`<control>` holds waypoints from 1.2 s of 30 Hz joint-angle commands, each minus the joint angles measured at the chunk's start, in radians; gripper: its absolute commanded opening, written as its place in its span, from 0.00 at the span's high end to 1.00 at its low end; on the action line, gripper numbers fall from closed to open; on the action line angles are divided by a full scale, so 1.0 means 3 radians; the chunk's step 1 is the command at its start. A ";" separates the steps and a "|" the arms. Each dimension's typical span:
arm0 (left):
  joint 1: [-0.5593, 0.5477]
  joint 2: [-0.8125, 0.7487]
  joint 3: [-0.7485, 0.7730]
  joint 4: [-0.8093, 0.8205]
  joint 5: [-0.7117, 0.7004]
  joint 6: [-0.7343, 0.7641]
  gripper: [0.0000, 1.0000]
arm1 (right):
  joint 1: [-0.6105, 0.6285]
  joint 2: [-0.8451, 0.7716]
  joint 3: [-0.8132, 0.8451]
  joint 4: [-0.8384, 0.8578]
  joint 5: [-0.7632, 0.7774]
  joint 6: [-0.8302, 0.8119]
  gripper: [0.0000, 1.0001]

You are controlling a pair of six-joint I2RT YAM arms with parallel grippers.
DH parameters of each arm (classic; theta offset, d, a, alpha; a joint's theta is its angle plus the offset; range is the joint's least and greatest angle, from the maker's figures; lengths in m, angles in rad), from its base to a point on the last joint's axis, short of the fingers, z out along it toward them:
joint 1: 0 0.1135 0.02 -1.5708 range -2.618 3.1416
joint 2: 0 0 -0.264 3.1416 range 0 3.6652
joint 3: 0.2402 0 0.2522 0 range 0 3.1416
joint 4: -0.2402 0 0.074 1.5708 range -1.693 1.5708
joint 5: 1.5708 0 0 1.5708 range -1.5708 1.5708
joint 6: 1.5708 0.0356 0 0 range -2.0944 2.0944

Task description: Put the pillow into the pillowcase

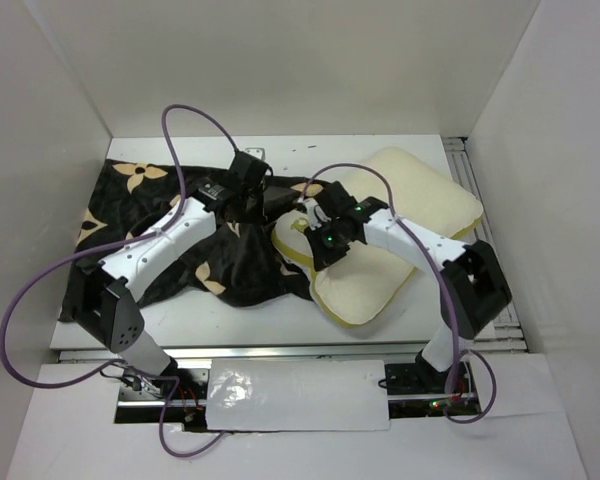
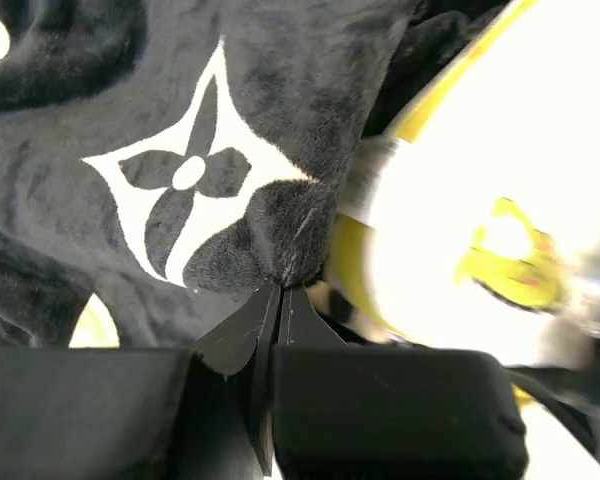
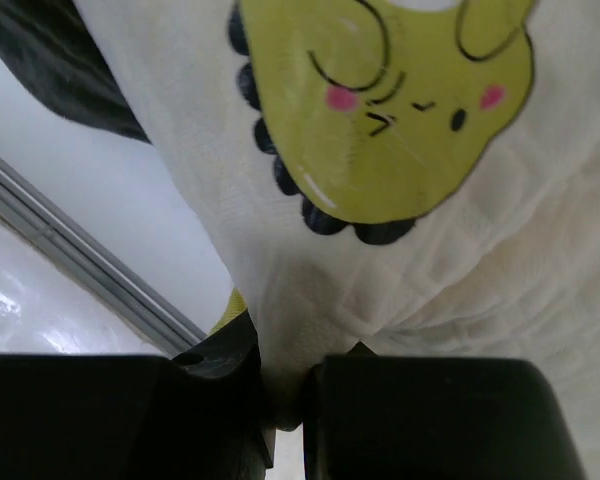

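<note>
In the top view, the big dark brown-black plush pillowcase point(image 1: 250, 275), printed with tan four-petal flowers and star shapes, lies rumpled across the left and middle of the white bench point(image 1: 230, 325). The plump cream-white rectangular pillow point(image 1: 420, 195) with its pale yellow edging lies aslant in the right half of the frame, and its left corner touches the dark cloth at frame centre. The two arms meet there, each holding one of the two things, most likely so that the sack's edge can be held up while the cushion is steered toward it. The left jaws are pressed together on a raised fold of the pillowcase point(image 2: 180, 100) at lower centre of the left wrist view, just under a pale star motif. The pile looks deep, soft and floppy, so it drapes in heavy creases. The pillow point(image 2: 480, 150) glows washed-out white at the right of that view, just beside the pinched fold. The right jaws pinch a tuck of the pillow point(image 3: 460, 300) at the bottom centre of the right wrist view. Its cover is a fine quilted weave that puckers around the grip, and above it is a printed yellow-green cartoon face with pink cheeks. I judge the insertion barely begun, as nothing shows the pillow plainly inside the sack, and whether the opening is actually spread I cannot tell
</note>
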 commanded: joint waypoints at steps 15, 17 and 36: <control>-0.0257 -0.0296 -0.0220 0.0179 -0.0074 -0.0061 1.00 | -0.0375 0.1433 0.2975 -0.0802 -0.0103 -0.0424 1.00; -0.0257 -0.0296 -0.0251 0.0210 -0.0074 -0.0097 1.00 | -0.0376 0.1294 0.2728 -0.0514 -0.0449 -0.0311 1.00; -0.0017 -0.0301 -0.0179 -0.0051 -0.0243 -0.0363 1.00 | 0.0008 0.0568 0.0979 0.0105 -0.0251 -0.0024 1.00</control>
